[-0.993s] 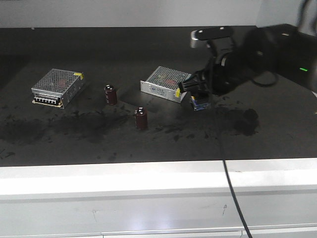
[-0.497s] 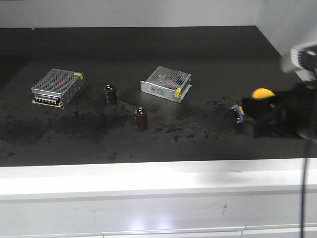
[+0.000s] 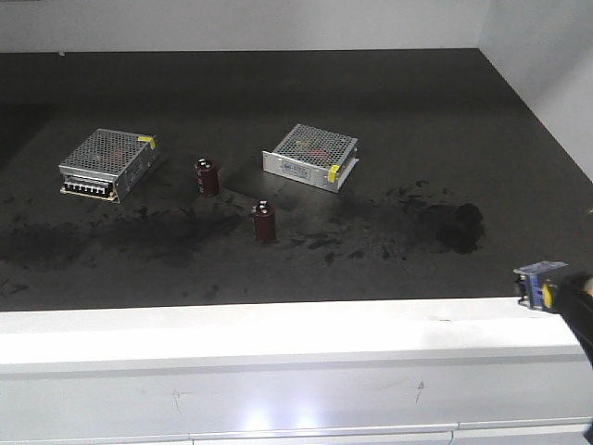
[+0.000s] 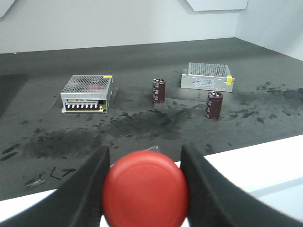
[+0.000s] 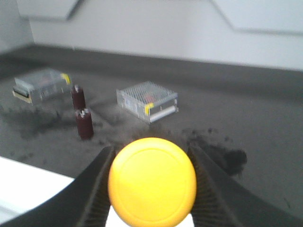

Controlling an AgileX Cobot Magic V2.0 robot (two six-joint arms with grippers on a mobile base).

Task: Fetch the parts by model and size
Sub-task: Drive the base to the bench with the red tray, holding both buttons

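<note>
Since the frame half a second earlier, the right gripper has been carried off the black table surface to the lower right edge of the front view. The items on the table have not been displaced.

In the left wrist view, the left gripper is closed on the red mushroom-capped push-button switch, with one finger against each side of the cap. The cap is turned toward the camera, so the long axis is taken to run back along the fingers. The base is hidden. The part is held over the white front ledge.

On the table, from left to right, are set:
- a flat silver mesh-topped metal box;
- an upright dark red cylindrical capacitor;
- a second upright capacitor, nearer the ledge;
- a second mesh-topped box.

At the right, the yellow mushroom-capped push-button switch is clamped between the right gripper's fingers. Its blue-grey base end is shown pointing left in the front view, just above the ledge. Its cap faces the right wrist camera.
</note>
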